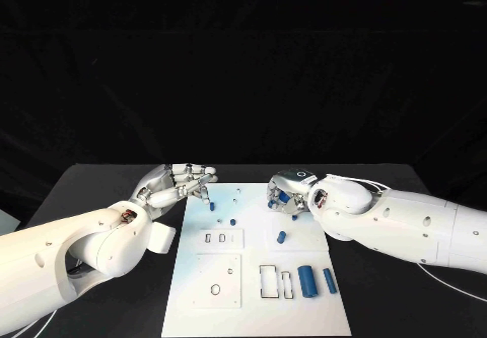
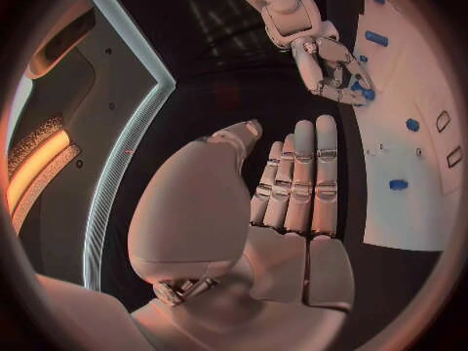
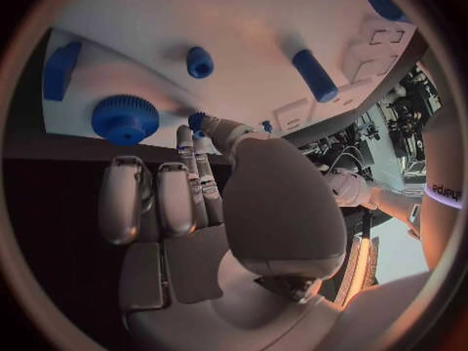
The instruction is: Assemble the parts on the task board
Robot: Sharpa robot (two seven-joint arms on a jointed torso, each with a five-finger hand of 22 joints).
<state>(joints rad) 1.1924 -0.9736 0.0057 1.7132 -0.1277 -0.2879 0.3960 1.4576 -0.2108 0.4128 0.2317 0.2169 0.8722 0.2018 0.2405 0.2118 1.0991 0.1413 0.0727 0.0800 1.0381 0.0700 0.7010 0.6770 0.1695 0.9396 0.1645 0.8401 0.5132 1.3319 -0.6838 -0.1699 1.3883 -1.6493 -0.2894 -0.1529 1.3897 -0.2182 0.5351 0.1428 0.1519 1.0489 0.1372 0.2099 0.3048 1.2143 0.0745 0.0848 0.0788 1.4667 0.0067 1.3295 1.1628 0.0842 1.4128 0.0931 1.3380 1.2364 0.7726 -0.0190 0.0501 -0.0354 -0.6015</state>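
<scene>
Parts (image 1: 307, 281) mostly lie loose on the task board (image 1: 254, 310), so you have most of the assembly left. Left hand (image 1: 181, 182) hovers released; right hand (image 1: 288, 195) pinches a small blue piece (image 3: 198, 121).

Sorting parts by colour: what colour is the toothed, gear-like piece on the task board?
Blue. The gear-like piece shows best in the right wrist view, on the white task board.

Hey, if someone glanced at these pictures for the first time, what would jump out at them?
First the white task board lying lengthwise on the black table, dotted with small blue parts; two blue cylinders lie side by side near its right edge. Then the two silver hands at the board's far end: the left hand over its left edge, the right hand over its right side.
</scene>
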